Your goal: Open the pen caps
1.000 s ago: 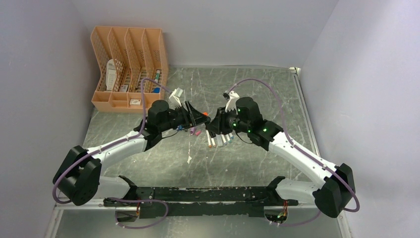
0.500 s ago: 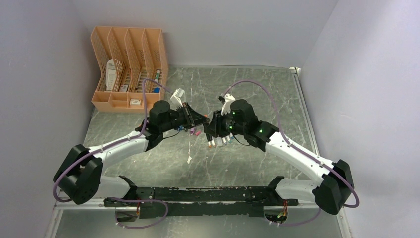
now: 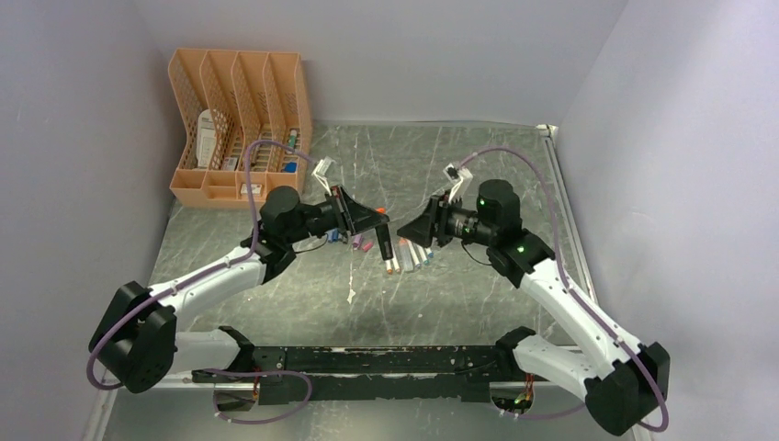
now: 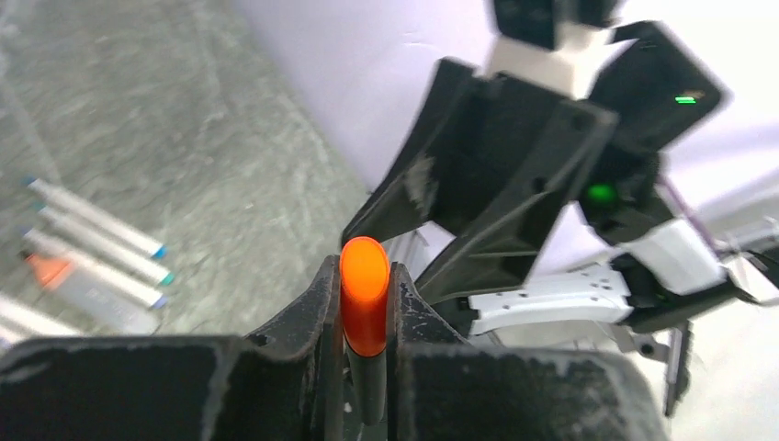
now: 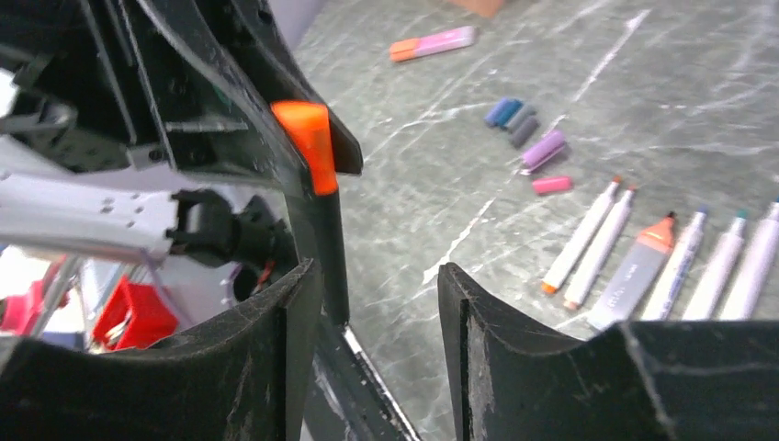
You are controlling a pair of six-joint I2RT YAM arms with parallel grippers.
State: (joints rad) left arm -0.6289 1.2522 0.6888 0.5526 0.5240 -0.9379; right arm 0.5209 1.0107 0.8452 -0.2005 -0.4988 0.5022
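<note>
left pincer clamps the orange-tipped marker; right pincer gapes empty, pen caps on the table beyond it.

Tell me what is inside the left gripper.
The left gripper is shut on a black marker; its orange tip sticks out, its black body hanging out below the fingers.

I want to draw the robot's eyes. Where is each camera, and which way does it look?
Top: high behind the arms, looking down at the table; left arm and right arm show whole.
Left wrist: on the left arm, facing the right gripper; its own fingers pinch an orange-tipped marker.
Right wrist: on the right arm, facing the left gripper; its own open fingers show.
Shared: both wrist views see the marker and pens.
</note>
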